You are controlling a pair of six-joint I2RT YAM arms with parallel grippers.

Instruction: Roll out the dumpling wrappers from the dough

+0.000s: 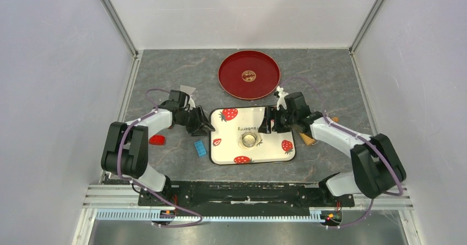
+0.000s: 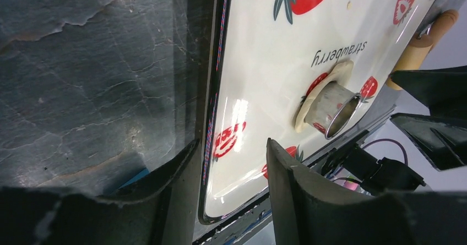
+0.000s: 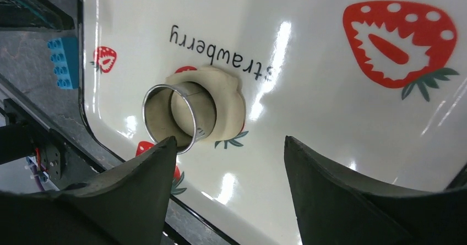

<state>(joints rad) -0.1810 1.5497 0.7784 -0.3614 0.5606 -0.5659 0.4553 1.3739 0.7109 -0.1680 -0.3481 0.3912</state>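
While the left claw [image 2: 232, 150] and right claw [image 3: 227, 146] gape empty, the dough [image 3: 229, 106] under the ring [image 3: 199, 108] lies nearest the right.

A lab booth — white panels [image 1: 242, 11] enclosing a grey tabletop [image 1: 165, 77].

Your top camera looks down on the whole table [image 1: 330, 80]; both wrist cameras sit close, sharing the strawberry tray [image 3: 330, 118].
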